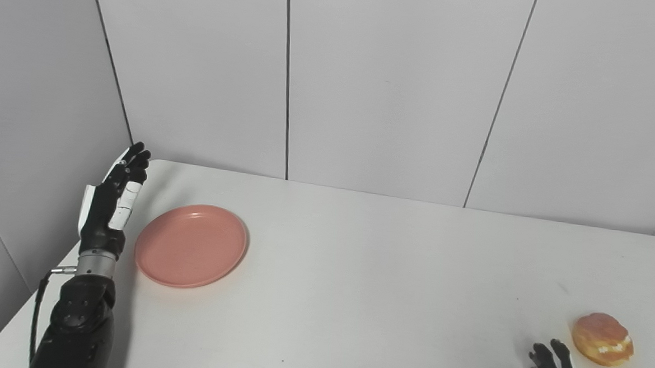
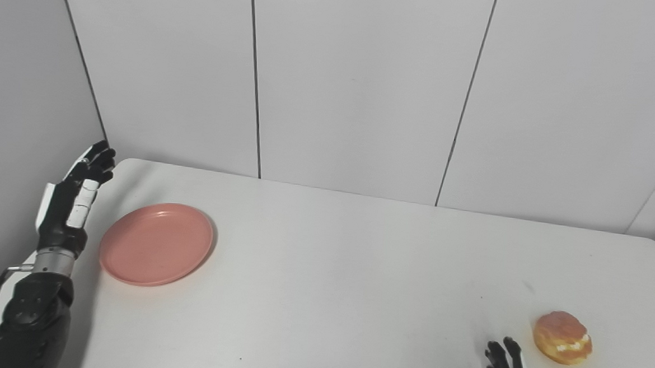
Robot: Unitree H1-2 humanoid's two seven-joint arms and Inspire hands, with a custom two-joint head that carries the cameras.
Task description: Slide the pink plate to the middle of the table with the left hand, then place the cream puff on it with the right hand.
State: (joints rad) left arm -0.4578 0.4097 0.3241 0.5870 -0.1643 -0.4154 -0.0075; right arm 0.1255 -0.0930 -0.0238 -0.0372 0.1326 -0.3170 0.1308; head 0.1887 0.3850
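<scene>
Pink plate point(image 1: 191, 244) beside left hand point(image 1: 112, 201); both views agree

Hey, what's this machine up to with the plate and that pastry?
Nothing is being held yet. The robot's left hand is raised with straight fingers just left of the pink plate, which sits empty near the table's left side, apart from the hand. The cream puff lies far off at the right. Only the fingertips of the right hand show at the bottom edge, spread and beside the puff without touching it.
</scene>
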